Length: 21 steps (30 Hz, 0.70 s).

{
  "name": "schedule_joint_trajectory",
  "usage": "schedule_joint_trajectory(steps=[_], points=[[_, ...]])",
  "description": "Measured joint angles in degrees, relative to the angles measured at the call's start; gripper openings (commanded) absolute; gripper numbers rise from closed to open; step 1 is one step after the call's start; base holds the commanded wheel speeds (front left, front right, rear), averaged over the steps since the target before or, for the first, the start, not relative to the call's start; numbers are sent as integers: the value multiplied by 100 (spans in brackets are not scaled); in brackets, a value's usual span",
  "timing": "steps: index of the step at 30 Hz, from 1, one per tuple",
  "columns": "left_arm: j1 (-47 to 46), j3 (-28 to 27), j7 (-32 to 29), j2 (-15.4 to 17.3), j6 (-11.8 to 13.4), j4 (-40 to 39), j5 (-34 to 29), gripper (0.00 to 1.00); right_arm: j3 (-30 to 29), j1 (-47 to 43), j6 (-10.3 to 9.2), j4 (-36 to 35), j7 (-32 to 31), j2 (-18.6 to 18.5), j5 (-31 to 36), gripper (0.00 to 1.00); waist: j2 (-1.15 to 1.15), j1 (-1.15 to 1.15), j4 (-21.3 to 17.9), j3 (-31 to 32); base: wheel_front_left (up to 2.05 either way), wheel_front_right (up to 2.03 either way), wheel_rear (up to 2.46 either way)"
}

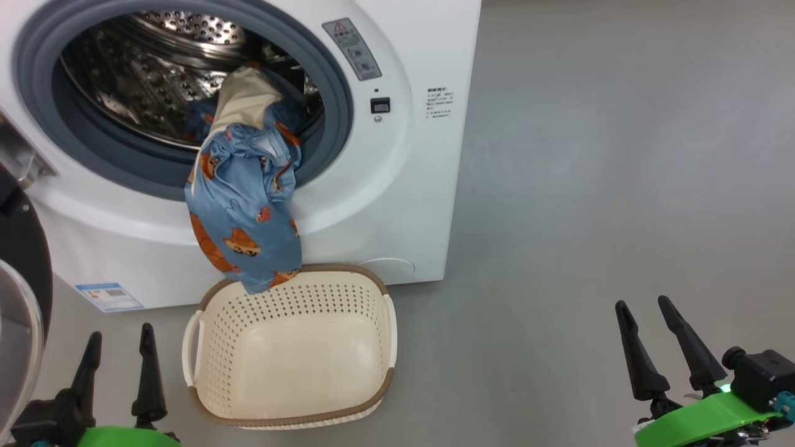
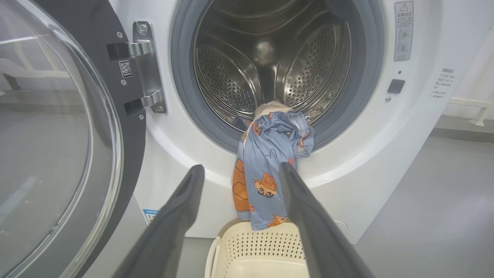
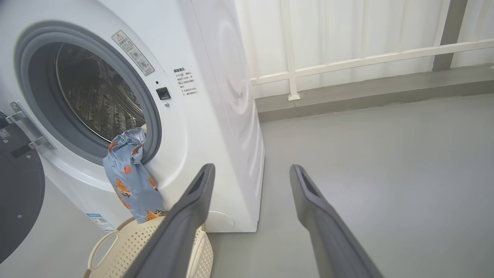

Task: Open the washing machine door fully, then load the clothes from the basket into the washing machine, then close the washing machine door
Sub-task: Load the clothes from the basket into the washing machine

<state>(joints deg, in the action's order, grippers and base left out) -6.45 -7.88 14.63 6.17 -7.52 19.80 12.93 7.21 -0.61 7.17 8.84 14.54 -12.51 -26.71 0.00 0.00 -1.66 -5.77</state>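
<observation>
The washing machine (image 1: 397, 186) stands with its round door (image 2: 58, 135) swung wide to the left. Light blue clothes (image 1: 245, 205) with orange prints lie partly in the steel drum and hang over the grey gasket, the lower end reaching the basket's back rim; the same clothes (image 2: 266, 181) (image 3: 131, 181) show in both wrist views. The cream basket (image 1: 372, 372) sits on the floor before the machine with nothing inside. My left gripper (image 1: 119, 338) stands open left of the basket. My right gripper (image 1: 646, 310) stands open far to the right, holding nothing.
Grey floor (image 1: 590, 186) spreads right of the machine. A white railing and wall (image 3: 347, 58) run behind it. The open door's glass bowl (image 1: 15, 347) bulges close to my left gripper at the far left.
</observation>
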Motion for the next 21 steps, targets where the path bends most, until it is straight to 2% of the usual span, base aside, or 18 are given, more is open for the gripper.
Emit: schedule_joint_trajectory(steps=[9, 21], points=[[-116, 8, 0, -13, 0, 68, 29, 100, -1, 121, 0, -56, 0, 63, 1, 100, 0, 0, -20, -405, 0, 0, 0], [-1007, 199, 0, 21, 0, 432, 288, 100, 32, 834, 0, -157, 0, 159, 30, 100, 0, 0, -116, -1347, 0, 0, 0]])
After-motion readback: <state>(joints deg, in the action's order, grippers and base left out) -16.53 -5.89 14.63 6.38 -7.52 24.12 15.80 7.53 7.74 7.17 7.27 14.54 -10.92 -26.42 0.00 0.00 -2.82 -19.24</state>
